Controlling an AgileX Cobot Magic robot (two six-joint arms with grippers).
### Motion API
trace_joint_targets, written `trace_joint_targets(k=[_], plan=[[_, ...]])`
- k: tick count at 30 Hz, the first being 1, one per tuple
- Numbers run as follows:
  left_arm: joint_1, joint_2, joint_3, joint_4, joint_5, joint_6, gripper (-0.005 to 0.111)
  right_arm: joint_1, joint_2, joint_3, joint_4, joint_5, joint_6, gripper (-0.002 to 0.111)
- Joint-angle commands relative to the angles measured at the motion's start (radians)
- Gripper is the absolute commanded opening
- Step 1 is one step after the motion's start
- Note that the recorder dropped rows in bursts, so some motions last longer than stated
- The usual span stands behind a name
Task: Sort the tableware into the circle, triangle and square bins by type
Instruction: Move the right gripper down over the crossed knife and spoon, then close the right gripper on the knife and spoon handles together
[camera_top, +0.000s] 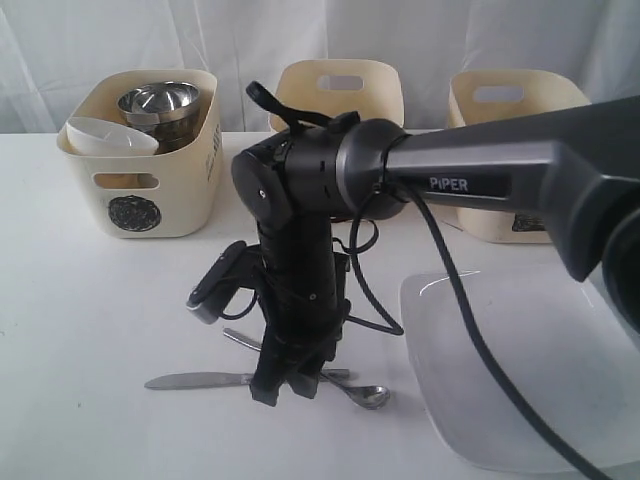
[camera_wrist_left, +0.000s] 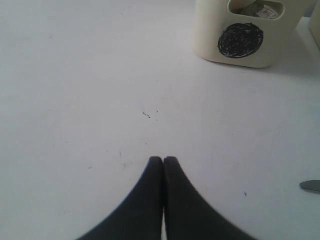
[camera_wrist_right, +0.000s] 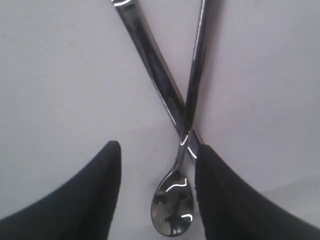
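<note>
Right tool (camera_wrist_right: 160, 150) part open, empty, fingers either side of bowl end of slim steel spoon (camera_wrist_right: 172, 207) flat on white desk (camera_wrist_right: 60, 75). Spoon's long axis runs out between fingers, crossing second steel handle (camera_wrist_right: 147, 60), the knife's. Left tool (camera_wrist_left: 163, 160) closed, empty, farther off. Middle cream plastic tub (camera_top: 340, 85): mark hidden behind arm.

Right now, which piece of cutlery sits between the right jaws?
The spoon: its bowl lies between the open jaws of the right gripper. The knife only crosses its stem.
</note>
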Motion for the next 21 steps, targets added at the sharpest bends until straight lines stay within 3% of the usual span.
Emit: trace_joint_targets(k=[1,21], plan=[[-0.001,-0.003,0.003,-0.010,0.004,0.004,0.000,0.001,0.004,0.020,0.006,-0.026,-0.010,0.045],[-0.001,-0.003,0.003,-0.010,0.006,0.016,0.000,0.001,0.067,0.039,0.015,-0.115,-0.059,0.032]])
